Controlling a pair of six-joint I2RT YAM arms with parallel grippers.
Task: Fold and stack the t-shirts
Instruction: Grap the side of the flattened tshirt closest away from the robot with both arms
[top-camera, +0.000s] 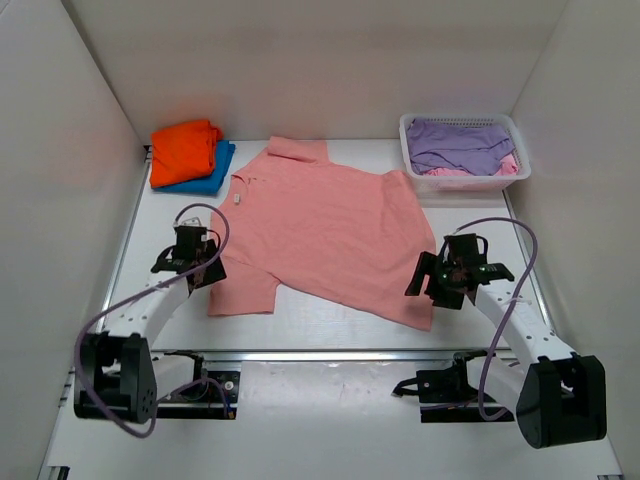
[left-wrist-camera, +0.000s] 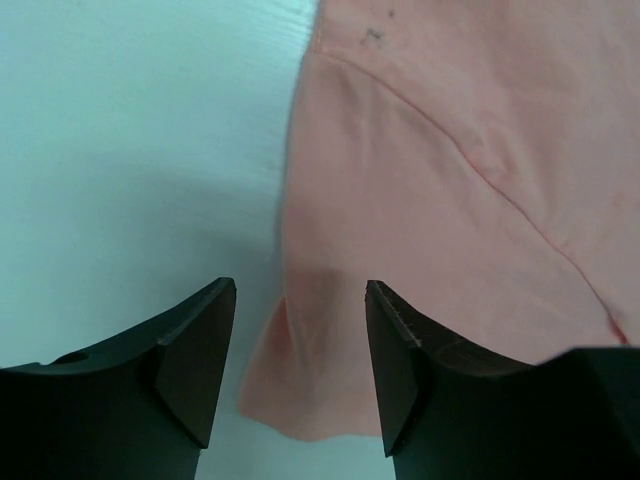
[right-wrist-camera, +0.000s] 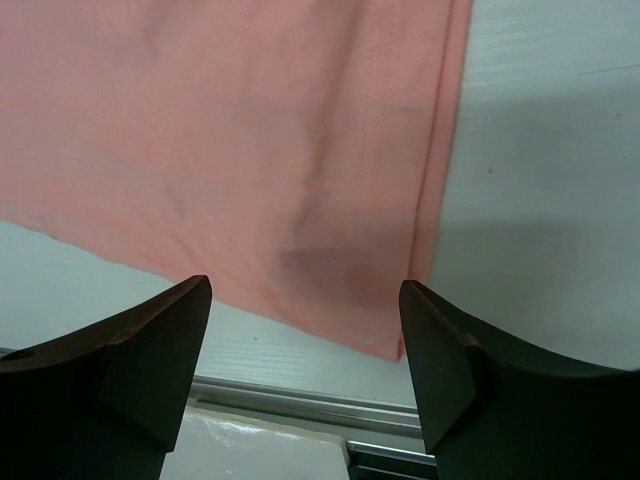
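1. Two arms at the near edge of a white table (top-camera: 330, 335). Plain white walls (top-camera: 60, 150) close it in at left, right and back. A metal rail (top-camera: 330, 355) runs along the near side.
2. Salmon-pink t-shirt (top-camera: 320, 225) is spread flat in the middle of the table, collar toward the far left, hem toward the near right, lying slightly askew.
3. Orange t-shirt (top-camera: 185, 145) is folded and sits on top of the folded blue t-shirt (top-camera: 210, 180) at the far left corner. The stack is just beside the pink shirt's collar.
4. White mesh basket (top-camera: 415, 135) stands at the far right corner, near the far corner of the pink shirt's hem. Inside is the crumpled lavender t-shirt (top-camera: 460, 143), with some light pink cloth (top-camera: 450, 172) under it.
5. Small white tag (top-camera: 238, 198) at the pink shirt's collar. Nothing on it is legible, and no other writing is visible.
6. Left gripper (top-camera: 195, 258) is over the near-left sleeve. The left wrist view shows its fingers parted with nothing between them and the sleeve edge (left-wrist-camera: 300, 400) below the gap.
7. Right gripper (top-camera: 450, 272) is at the near-right hem corner. The right wrist view shows its fingers spread wide and holding nothing, with the hem (right-wrist-camera: 400, 300) below.
8. Cannot tell whether either gripper touches the cloth.
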